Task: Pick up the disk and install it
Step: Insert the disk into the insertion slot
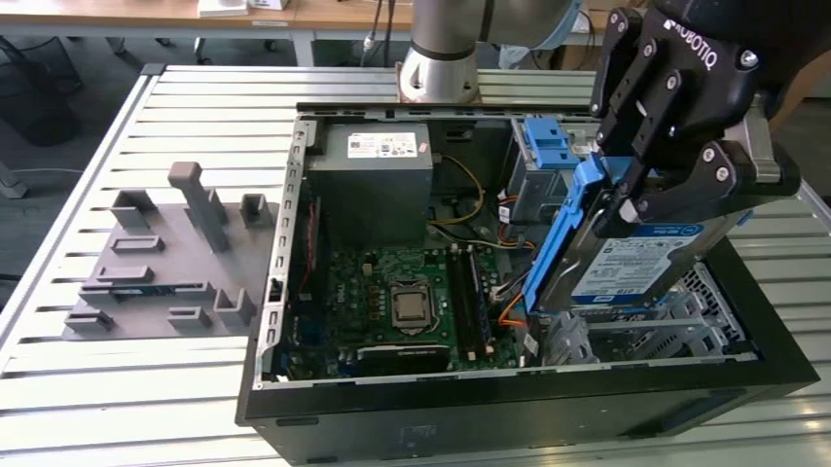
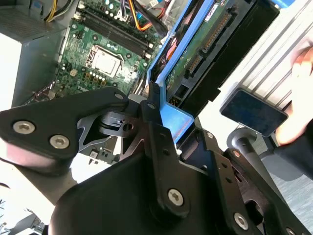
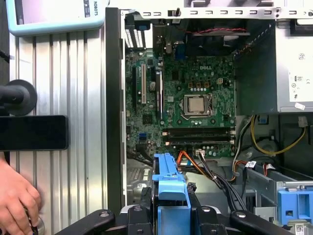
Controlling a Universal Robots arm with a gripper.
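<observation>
The disk (image 1: pixel 639 265), a silver drive with a white-and-blue label and blue rails, hangs tilted on edge over the metal drive cage (image 1: pixel 675 326) at the exterior view's right side of the open computer case (image 1: pixel 520 404). My gripper (image 1: pixel 621 190) is shut on the disk's upper blue rail. In the second wrist view the disk's circuit-board underside (image 2: pixel 208 46) runs away from the gripper (image 2: pixel 159 110). The first wrist view has the blue rail (image 3: pixel 168 178) standing up between the fingers (image 3: pixel 134 213), with the motherboard (image 3: pixel 193 105) beyond it.
Inside the case sit a grey power-supply box (image 1: pixel 377 180), loose cables (image 1: pixel 500 233) and another blue carrier (image 1: pixel 546 146). A grey moulded fixture (image 1: pixel 169 263) lies on the slatted table. A person's hand (image 3: pixel 17 200) and a black device on a stand (image 3: pixel 32 132) are beside the case.
</observation>
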